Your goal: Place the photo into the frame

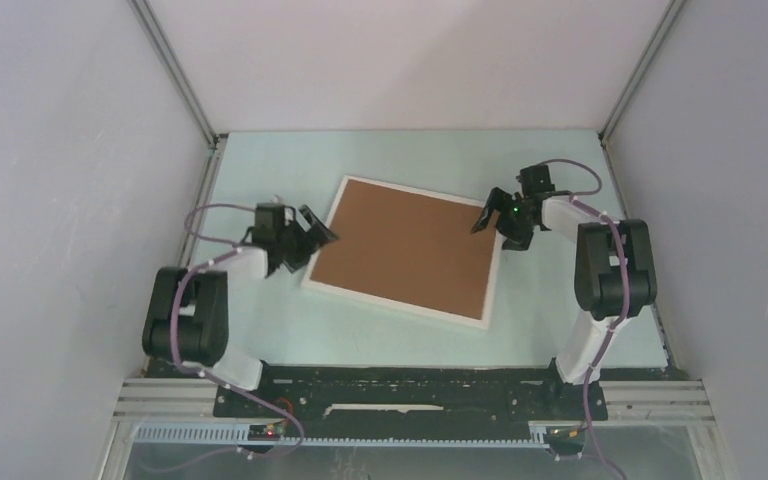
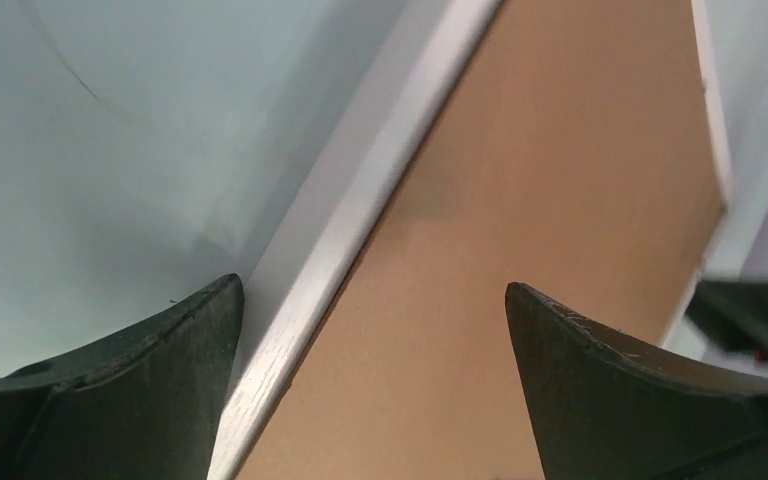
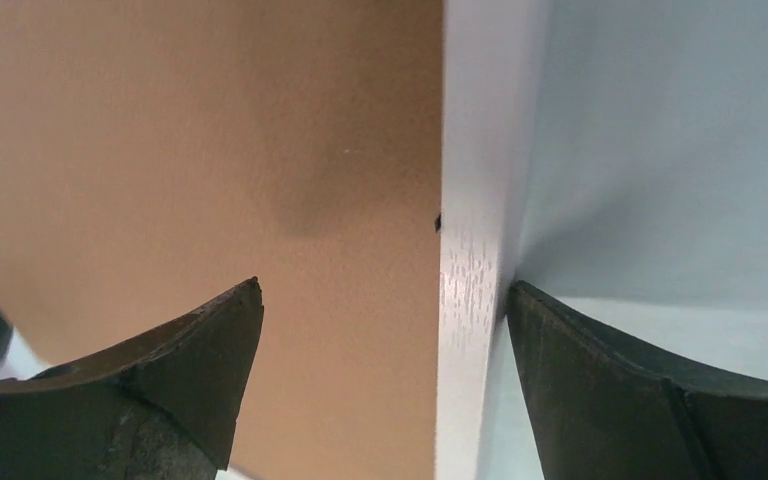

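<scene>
Counts first: we see one frame, one brown backing board lying inside its white rails, and two arms. The frame lies flat and skewed in the middle of the pale table, back side up. We cannot see the photo in any view.

The left gripper sits at the frame's left edge about midway along, and the right gripper at the right edge near the upper right corner. Both have their jaws spread wide and hold nothing. In each wrist view the white rail runs up between the two fingers, one over the board and one over the table. The right gripper's outer finger may touch the rail; the close view leaves that unclear.

Bare table borders the frame on all four sides, broadest toward the right of the overhead view.
</scene>
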